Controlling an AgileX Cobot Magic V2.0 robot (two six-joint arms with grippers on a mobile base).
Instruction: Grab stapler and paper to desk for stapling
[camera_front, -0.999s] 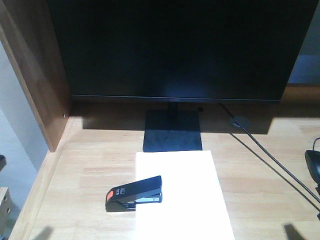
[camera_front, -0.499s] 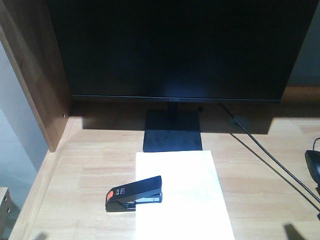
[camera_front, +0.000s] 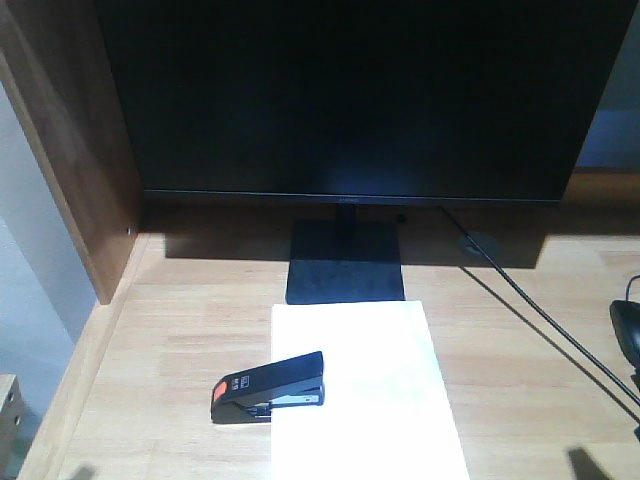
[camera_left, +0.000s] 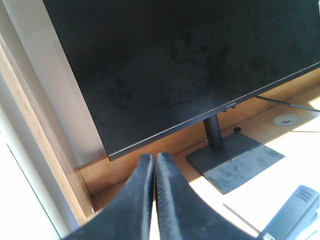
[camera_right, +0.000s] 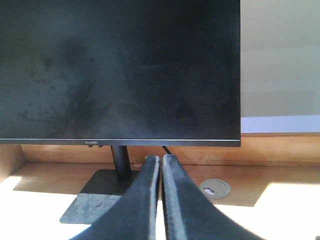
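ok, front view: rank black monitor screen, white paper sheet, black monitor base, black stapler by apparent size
1. Black monitor screen, largest
2. White paper sheet, partly cut off at the frame's bottom
3. Black rectangular monitor base
4. Black stapler with orange patch, smallest

Black stapler (camera_front: 268, 388) lies across white paper's (camera_front: 365, 400) left edge on wooden desk (camera_front: 150, 380)

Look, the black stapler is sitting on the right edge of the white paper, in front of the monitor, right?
Not quite. The stapler sits on the left edge of the paper, its orange end hanging over the desk. The front-facing view shows it. It is in front of the monitor.
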